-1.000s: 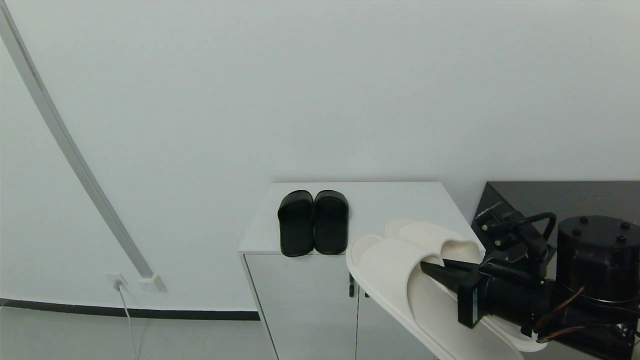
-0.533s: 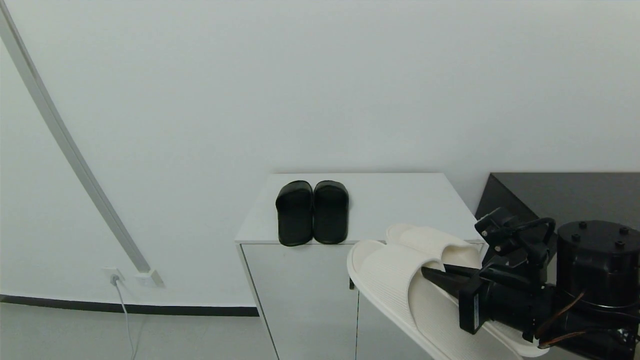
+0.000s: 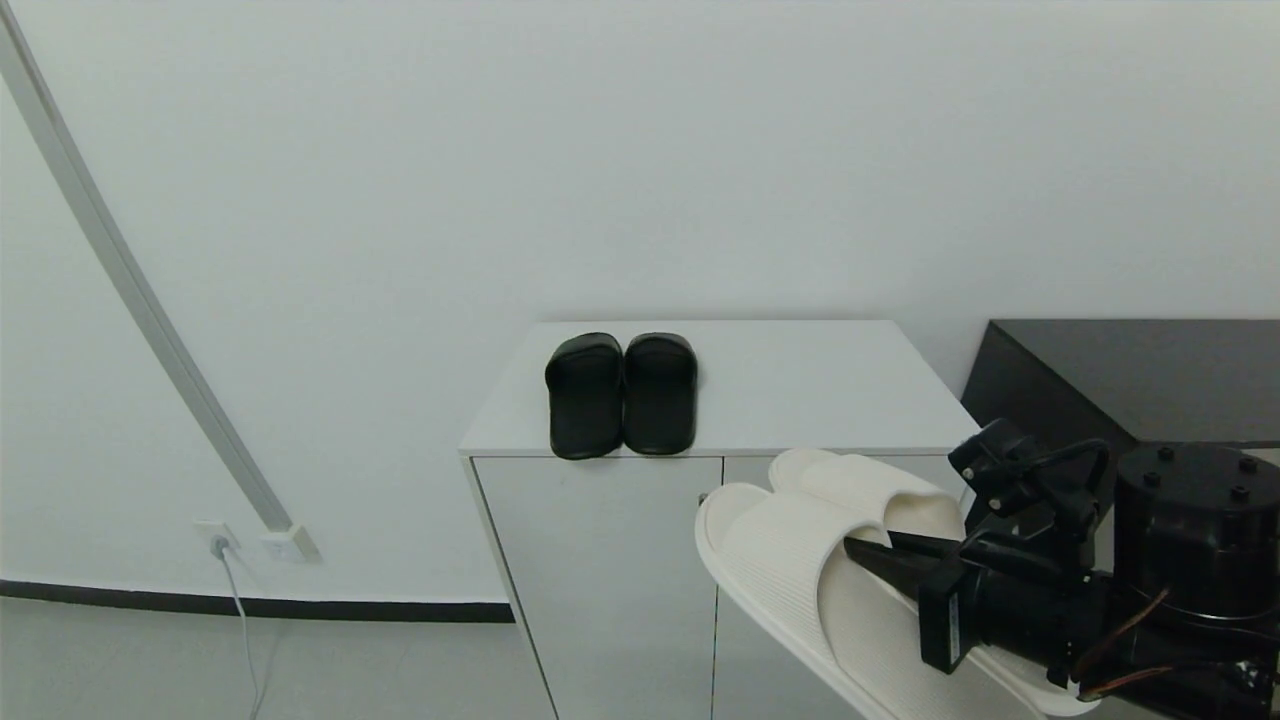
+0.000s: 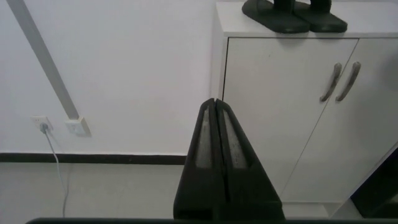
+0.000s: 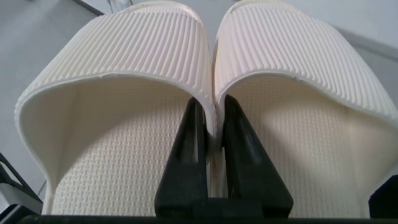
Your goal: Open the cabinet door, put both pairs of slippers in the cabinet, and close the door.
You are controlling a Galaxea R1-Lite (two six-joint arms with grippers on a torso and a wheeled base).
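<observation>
The right gripper (image 5: 213, 106) pinches the white slippers (image 3: 790, 560); left gripper (image 4: 215, 106) pressed tight together; black slippers (image 3: 620, 395) on cabinet (image 3: 800, 390) — door (image 3: 600, 560) closed.

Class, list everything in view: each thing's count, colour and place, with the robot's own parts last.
cabinet: one, white, against wall, doors shut
black slippers: one pair, black, on the cabinet top
cream slippers: one pair, cream, before the right door
door handles: two, grey, where doors meet
wall sockets: two, white, left of cabinet
trunking: one, grey, slanting down the wall
dark top: one, black, right of cabinet
right gripper: one, black, shut on the cream slippers
left gripper: one, black, shut, empty
</observation>
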